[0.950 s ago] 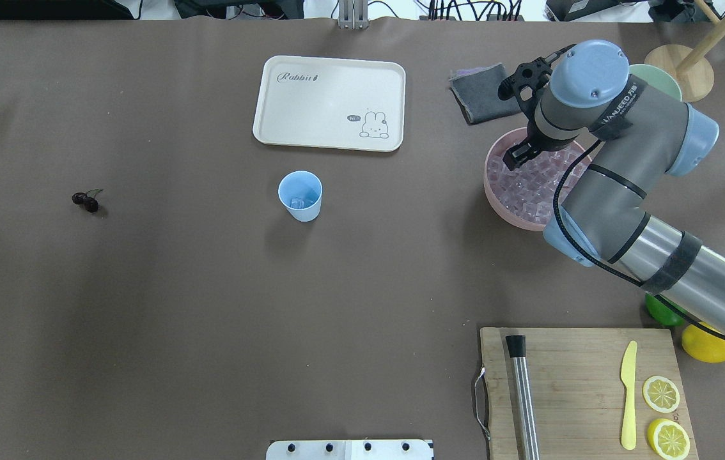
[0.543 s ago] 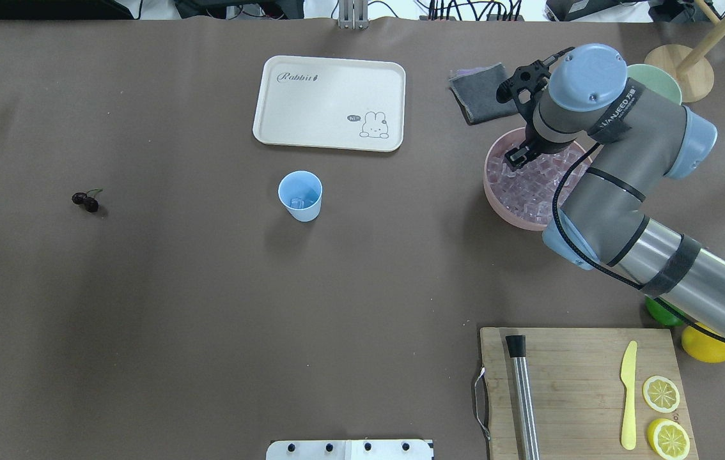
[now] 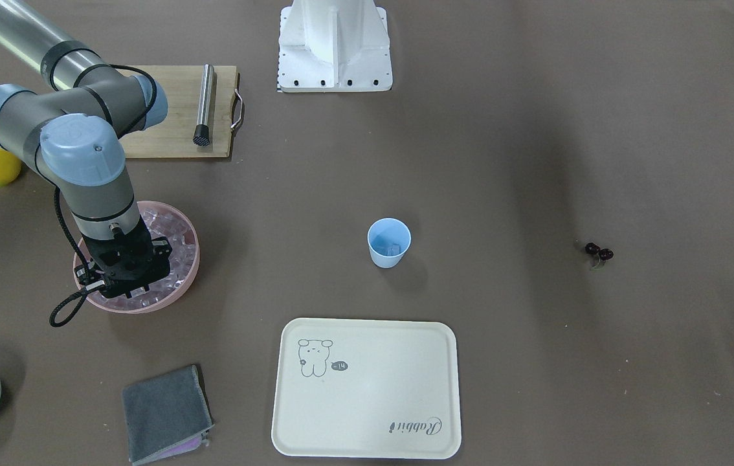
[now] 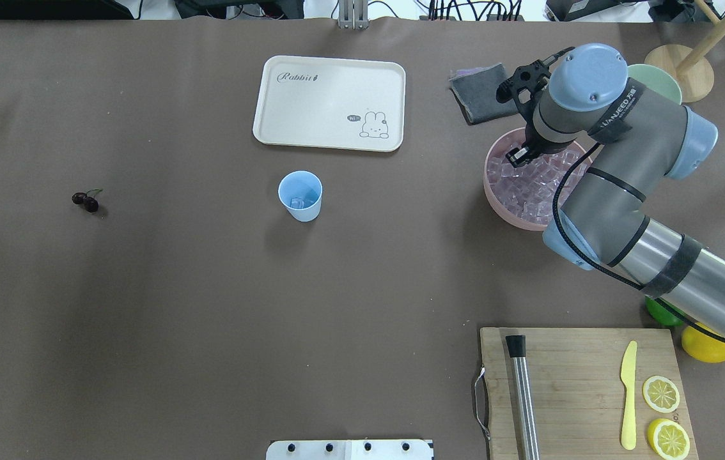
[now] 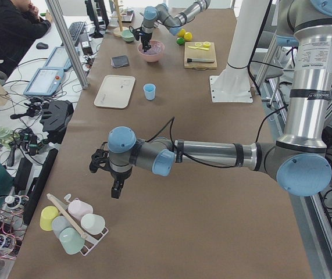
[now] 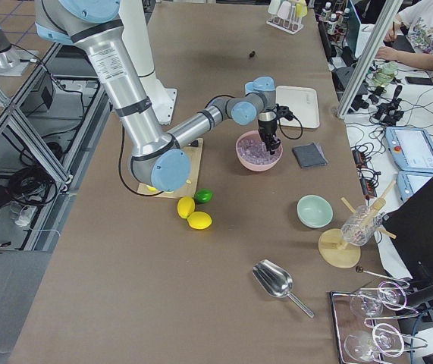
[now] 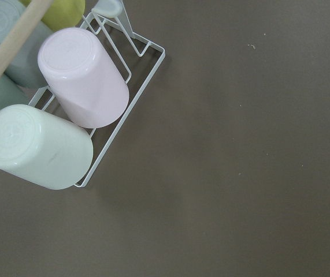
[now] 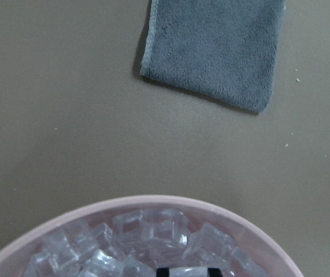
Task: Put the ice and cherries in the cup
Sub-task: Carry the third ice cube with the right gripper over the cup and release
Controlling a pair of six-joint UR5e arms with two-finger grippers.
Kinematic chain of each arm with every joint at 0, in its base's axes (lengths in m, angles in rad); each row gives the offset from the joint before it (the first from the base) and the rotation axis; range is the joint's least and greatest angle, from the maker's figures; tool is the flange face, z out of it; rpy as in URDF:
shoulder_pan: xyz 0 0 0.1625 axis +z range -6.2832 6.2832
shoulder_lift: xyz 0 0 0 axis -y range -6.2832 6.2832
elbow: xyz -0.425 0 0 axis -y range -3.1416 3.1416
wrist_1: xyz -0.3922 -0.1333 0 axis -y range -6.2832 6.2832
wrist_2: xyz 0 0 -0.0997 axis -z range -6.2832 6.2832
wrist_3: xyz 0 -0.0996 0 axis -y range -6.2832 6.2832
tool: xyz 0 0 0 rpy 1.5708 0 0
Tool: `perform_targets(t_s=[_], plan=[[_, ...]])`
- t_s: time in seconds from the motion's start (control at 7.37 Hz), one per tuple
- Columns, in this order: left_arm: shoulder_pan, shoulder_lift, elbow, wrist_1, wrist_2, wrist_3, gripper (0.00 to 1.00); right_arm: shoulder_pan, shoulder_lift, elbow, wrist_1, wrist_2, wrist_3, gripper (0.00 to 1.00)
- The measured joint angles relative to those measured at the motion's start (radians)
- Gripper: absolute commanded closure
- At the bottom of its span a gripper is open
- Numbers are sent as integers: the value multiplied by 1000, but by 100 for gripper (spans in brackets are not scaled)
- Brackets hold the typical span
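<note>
One cup [image 4: 300,197] stands upright at mid-table, with one cube [image 4: 297,202] of ice lying in its bottom. In the overhead view the two cherries [image 4: 85,201], joined at the stems, lie on the table well apart from the cup, at its 9 o'clock. At the cup's 3 o'clock sits one pink bowl [image 4: 490,195] heaped with ice [image 4: 524,188], too many cubes to count. The right gripper [image 4: 517,155] points down into that heap toward the bowl's 11 o'clock. The wrist view shows its fingertips [image 8: 163,271] close together, one cube pinched between them. One cream tray [image 4: 329,102] lies at the cup's 12 o'clock and one grey cloth [image 4: 481,92] at the bowl's 11 o'clock. The left gripper [image 5: 115,192] hangs beside one cup rack [image 5: 72,224]; I cannot tell how far open it is.
</note>
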Motion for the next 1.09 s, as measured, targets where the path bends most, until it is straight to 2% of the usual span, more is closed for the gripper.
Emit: perform_targets(t_s=[0.14,0.27,0.41,0.54,0.68,0.81,1.09], plan=[[1,0,0,0,0,0,2,9,4,45,-51,14,-1,100],[1,0,-2,0,0,0,2,23,24,121,-163,40,-3,100],[1,-2,-3,0,0,-1,2,31,71,175,-272,61,3,100],[1,-3,-4,-2,-1,-1,2,24,138,189,-344,76,44,100],[3,-4,-4,-12,-2,0,2,4,210,169,-356,83,127,100],[9,-4,-3,-26,-2,0,2,-28,291,109,-318,85,235,100],[34,-10,2,-36,2,-1,2,-111,438,-86,-171,52,455,100]])
